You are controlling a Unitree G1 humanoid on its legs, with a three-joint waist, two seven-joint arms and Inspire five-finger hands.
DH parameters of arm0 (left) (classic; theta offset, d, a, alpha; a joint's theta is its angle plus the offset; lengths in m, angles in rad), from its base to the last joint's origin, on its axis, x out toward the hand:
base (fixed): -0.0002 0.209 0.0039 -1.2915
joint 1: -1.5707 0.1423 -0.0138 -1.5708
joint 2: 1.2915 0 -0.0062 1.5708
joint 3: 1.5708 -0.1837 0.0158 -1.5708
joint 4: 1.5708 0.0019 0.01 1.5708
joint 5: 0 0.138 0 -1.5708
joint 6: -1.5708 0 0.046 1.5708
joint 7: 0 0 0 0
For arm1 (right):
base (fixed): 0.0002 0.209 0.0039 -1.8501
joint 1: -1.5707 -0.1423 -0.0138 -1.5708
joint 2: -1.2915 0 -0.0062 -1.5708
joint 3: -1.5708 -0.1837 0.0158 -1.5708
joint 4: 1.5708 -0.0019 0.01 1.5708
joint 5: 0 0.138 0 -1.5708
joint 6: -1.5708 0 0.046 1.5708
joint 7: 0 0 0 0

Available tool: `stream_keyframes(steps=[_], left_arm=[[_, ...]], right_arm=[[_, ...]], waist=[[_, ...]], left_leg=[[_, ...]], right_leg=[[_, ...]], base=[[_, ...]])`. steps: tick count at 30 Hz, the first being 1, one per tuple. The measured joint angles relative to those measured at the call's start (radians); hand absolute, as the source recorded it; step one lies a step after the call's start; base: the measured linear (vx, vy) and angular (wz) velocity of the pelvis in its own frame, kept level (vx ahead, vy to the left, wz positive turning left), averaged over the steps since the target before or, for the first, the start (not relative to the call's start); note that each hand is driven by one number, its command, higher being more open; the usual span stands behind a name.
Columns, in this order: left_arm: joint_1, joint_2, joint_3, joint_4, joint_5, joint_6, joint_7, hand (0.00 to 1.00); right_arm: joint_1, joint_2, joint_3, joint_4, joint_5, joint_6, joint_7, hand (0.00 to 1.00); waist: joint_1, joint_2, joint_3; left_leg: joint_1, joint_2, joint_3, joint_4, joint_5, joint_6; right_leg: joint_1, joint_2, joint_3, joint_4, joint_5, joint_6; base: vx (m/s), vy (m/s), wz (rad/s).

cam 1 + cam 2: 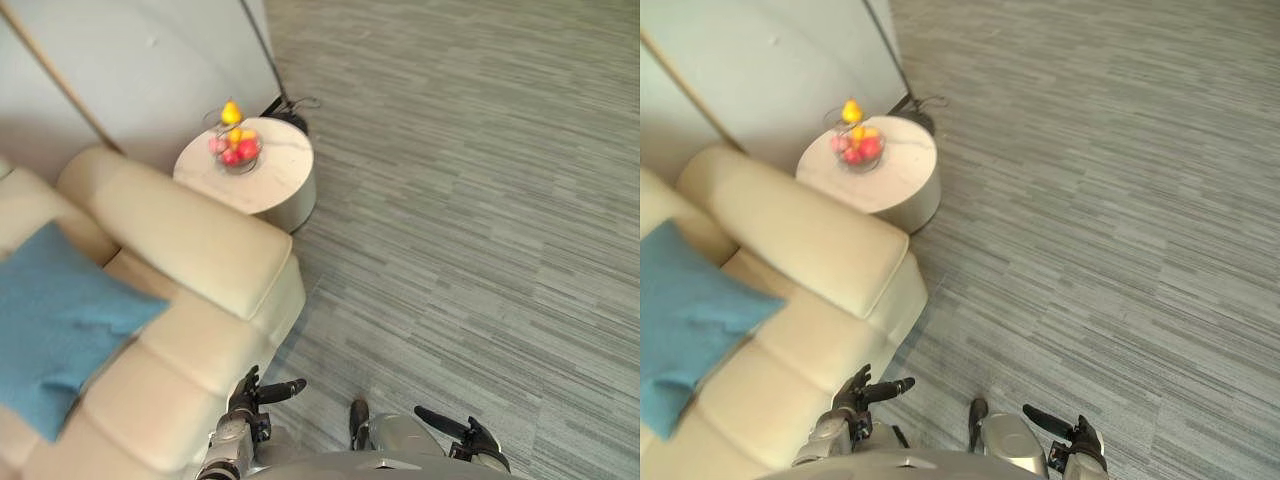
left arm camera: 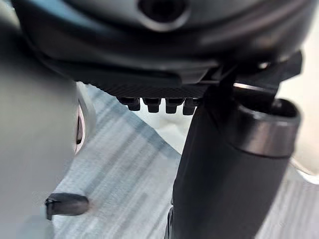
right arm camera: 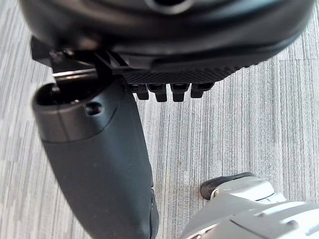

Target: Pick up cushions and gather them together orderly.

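A blue cushion (image 1: 55, 325) lies on the seat of a cream sofa (image 1: 190, 235) at the left; it also shows as the blue cushion (image 1: 680, 320) in the right eye view. My left hand (image 1: 250, 392) hangs low beside the sofa's front corner, fingers straight, holding nothing. My right hand (image 1: 470, 435) hangs over the carpet at the lower right, fingers straight and empty. In the left wrist view my left hand (image 2: 229, 164) has its thumb extended over the floor; in the right wrist view my right hand (image 3: 99, 154) looks the same.
A round white side table (image 1: 270, 185) stands past the sofa's arm, bearing a wire bowl of fruit (image 1: 235, 145). A pale wall (image 1: 150, 60) runs behind it, with a dark lamp base (image 1: 290, 110) at its foot. Grey striped carpet (image 1: 480, 200) stretches to the right.
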Motion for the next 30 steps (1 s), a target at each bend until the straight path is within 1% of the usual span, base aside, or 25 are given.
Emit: stream_keyframes(steps=[1,2,3,4,5,6,7,9,12,14,15,16,17,18,20,21,22,23,24,25,26,27,28,29,30], left_arm=[[-0.003,-0.007,0.004,-0.001,-0.005,-0.005,0.0,1.0],[-0.004,-0.016,0.024,-0.003,-0.012,-0.006,0.0,1.0],[-0.004,-0.018,0.028,-0.003,-0.013,-0.006,0.0,1.0],[-0.005,-0.018,0.028,0.011,-0.02,-0.005,-0.001,1.0],[-0.004,-0.016,0.029,0.016,-0.02,-0.001,-0.001,1.0],[-0.002,-0.017,0.029,0.018,-0.02,0.006,0.0,1.0],[0.0,-0.006,0.028,0.022,-0.02,0.018,-0.001,1.0],[0.002,0.021,0.028,0.044,-0.02,0.018,0.0,1.0],[-0.015,0.046,0.024,0.096,-0.019,0.028,0.001,1.0],[-0.017,0.051,0.013,0.101,-0.02,0.032,0.002,1.0],[-0.016,0.058,-0.003,0.104,-0.02,0.037,0.003,1.0],[-0.015,0.067,-0.021,0.104,-0.021,0.039,0.003,1.0],[-0.015,0.076,-0.035,0.111,-0.021,0.043,0.003,1.0],[-0.012,0.078,-0.046,0.114,-0.022,0.043,0.005,1.0],[-0.004,0.07,-0.044,0.122,-0.022,0.042,0.005,1.0],[-0.001,0.067,-0.05,0.122,-0.022,0.037,0.005,1.0],[-0.001,0.061,-0.067,0.121,-0.021,0.037,0.001,1.0],[-0.005,0.06,-0.102,0.118,-0.02,0.035,-0.004,1.0],[-0.006,0.059,-0.104,0.118,-0.02,0.034,-0.005,1.0],[-0.012,0.071,-0.103,0.122,-0.019,0.035,-0.007,1.0],[-0.018,0.082,-0.104,0.122,-0.019,0.037,-0.007,1.0],[-0.031,0.093,-0.105,0.118,-0.013,0.039,-0.004,1.0],[-0.033,0.094,-0.105,0.117,-0.012,0.038,-0.004,1.0],[-0.032,0.098,-0.101,0.098,-0.01,0.025,-0.005,1.0],[-0.033,0.101,-0.102,0.097,-0.01,0.022,-0.005,1.0]], right_arm=[[-0.001,0.003,0.0,-0.009,0.0,0.0,0.0,1.0],[-0.003,0.006,0.001,-0.014,0.0,-0.001,-0.001,1.0],[-0.002,0.006,0.001,-0.014,0.0,-0.001,-0.002,1.0],[0.009,0.005,0.0,-0.015,0.0,-0.001,-0.002,1.0],[0.018,0.009,0.0,-0.016,0.001,-0.001,-0.002,1.0],[0.026,0.011,0.0,-0.018,0.001,-0.001,-0.002,1.0],[0.043,0.018,0.0,-0.019,0.001,-0.001,-0.001,1.0],[0.058,0.036,-0.001,-0.018,0.001,0.002,0.003,1.0],[0.047,0.043,-0.005,-0.017,0.001,0.001,0.009,1.0],[0.019,0.031,-0.003,-0.013,0.001,0.001,0.017,1.0],[-0.01,0.024,0.008,-0.012,0.0,-0.002,0.016,1.0],[-0.027,0.023,0.024,-0.012,0.0,-0.002,0.015,1.0],[-0.043,0.024,0.052,-0.009,0.0,-0.002,0.017,1.0],[-0.056,0.023,0.067,0.0,0.0,-0.002,0.019,1.0],[-0.068,0.01,0.087,0.012,-0.002,-0.005,0.023,1.0],[-0.08,0.007,0.088,0.023,-0.002,-0.003,0.02,1.0],[-0.09,-0.002,0.093,0.039,-0.002,-0.003,0.016,1.0],[-0.093,-0.019,0.092,0.05,-0.002,-0.004,0.015,1.0],[-0.094,-0.018,0.092,0.05,-0.002,-0.004,0.016,1.0],[-0.095,-0.011,0.093,0.044,0.0,-0.013,0.016,1.0],[-0.094,-0.003,0.093,0.042,0.0,-0.017,0.017,1.0],[-0.083,0.003,0.092,0.042,0.002,-0.025,0.016,1.0],[-0.08,0.003,0.091,0.043,0.002,-0.024,0.016,1.0],[-0.058,-0.001,0.078,0.036,0.033,-0.017,0.013,1.0],[-0.058,-0.007,0.079,0.034,0.038,-0.017,0.01,1.0]], waist=[[0.001,0.0,0.0],[0.002,-0.001,-0.001],[0.002,0.001,-0.002],[0.002,0.006,-0.011],[0.004,0.011,-0.021],[0.003,0.005,-0.028],[0.0,-0.018,-0.046],[0.003,-0.048,-0.07],[0.002,-0.056,-0.078],[0.003,-0.047,-0.084],[0.019,-0.027,-0.081],[0.022,-0.033,-0.079],[0.022,-0.032,-0.078],[0.024,-0.019,-0.074],[0.032,0.01,-0.067],[0.035,-0.004,-0.056],[0.034,-0.001,-0.055],[0.023,0.008,-0.056],[0.023,0.011,-0.055],[0.023,0.004,-0.054],[0.023,-0.01,-0.046],[0.016,-0.013,-0.026],[0.015,-0.012,-0.023],[0.022,0.004,-0.006],[0.022,0.006,0.0]], left_leg=[[-0.018,-0.033,-0.089,-0.084,0.013,-0.011],[-0.019,-0.056,-0.17,-0.171,0.043,-0.005],[-0.017,-0.062,-0.194,-0.191,0.053,-0.001],[-0.004,-0.06,-0.235,-0.235,0.077,0.022],[0.026,-0.057,-0.221,-0.241,0.147,0.015],[0.035,-0.052,-0.2,-0.239,0.186,0.013],[0.045,-0.055,-0.153,-0.221,0.171,0.009],[0.072,-0.064,-0.07,-0.218,0.141,0.026],[0.106,-0.07,0.003,-0.215,0.123,0.053],[0.121,-0.06,0.057,-0.227,0.123,0.053],[0.139,-0.046,0.11,-0.251,0.123,0.054],[0.16,-0.047,0.145,-0.266,0.123,0.054],[0.186,-0.055,0.187,-0.273,0.123,0.054],[0.217,-0.056,0.227,-0.272,0.123,0.054],[0.224,-0.042,0.257,-0.17,0.13,0.064],[0.223,-0.052,0.256,-0.168,0.076,0.037],[0.236,-0.084,0.242,-0.28,0.041,0.035],[0.222,-0.088,0.234,-0.364,0.074,0.06],[0.215,-0.084,0.234,-0.369,0.091,0.063],[0.184,-0.039,0.247,-0.286,0.131,0.037],[0.175,-0.029,0.254,-0.234,0.114,0.034],[0.129,0.032,0.253,-0.062,0.081,0.042],[0.124,0.042,0.252,-0.041,0.079,0.045],[0.041,0.095,0.178,0.196,0.07,0.06],[0.027,0.084,0.135,0.211,0.048,0.052]], right_leg=[[0.001,0.008,0.046,0.007,-0.008,0.006],[-0.001,0.018,0.104,0.035,-0.032,0.02],[-0.001,0.023,0.122,0.045,-0.04,0.025],[-0.009,0.043,0.182,0.094,-0.079,0.047],[-0.011,0.054,0.228,0.143,-0.122,0.063],[-0.013,0.055,0.244,0.162,-0.14,0.071],[-0.016,0.041,0.271,0.186,-0.168,0.087],[-0.025,0.006,0.279,0.183,-0.174,0.105],[-0.027,-0.019,0.29,0.152,-0.153,0.139],[-0.064,-0.027,0.235,0.151,-0.13,0.173],[-0.102,-0.056,0.089,0.151,-0.113,0.183],[-0.119,-0.094,-0.069,0.155,-0.117,0.177],[-0.129,-0.154,-0.314,0.157,-0.12,0.126],[-0.125,-0.179,-0.48,0.169,-0.109,0.074],[-0.087,-0.189,-0.599,0.173,-0.09,0.014],[-0.067,-0.199,-0.597,0.164,-0.093,0.007],[-0.052,-0.201,-0.574,0.147,-0.095,0.004],[-0.044,-0.185,-0.551,0.129,-0.097,0.002],[-0.042,-0.179,-0.545,0.126,-0.097,0.002],[-0.03,-0.149,-0.506,0.113,-0.138,0.027],[-0.017,-0.149,-0.499,0.102,-0.157,0.033],[0.013,-0.124,-0.483,0.083,-0.16,0.035],[0.017,-0.119,-0.478,0.082,-0.16,0.035],[0.064,-0.086,-0.43,0.063,-0.168,0.022],[0.073,-0.084,-0.415,0.062,-0.17,0.019]], base=[[0.26,0.132,-1.82],[0.25,0.132,-1.37],[0.33,0.179,-1.48],[0.31,0.174,-1.36],[0.33,0.187,-1.39],[0.35,0.198,-1.06],[0.28,0.161,-0.91],[0.37,0.181,-0.95],[0.3,0.106,-1.06],[0.15,0.014,-1.2],[0.13,-0.006,-1.43],[0.17,-0.028,-1.73],[0.15,-0.095,-1.55],[0.16,-0.11,-1.51],[0.14,-0.099,-1.31],[0.05,-0.056,-1.15],[-0.01,0.006,-0.98],[-0.02,0.029,-0.72],[-0.05,0.028,-0.98],[-0.03,-0.035,-0.85],[-0.01,-0.092,-0.97],[0.04,-0.099,-0.39],[0.07,-0.076,-0.67],[0.08,-0.022,-0.6],[0.13,0.005,-0.89]])
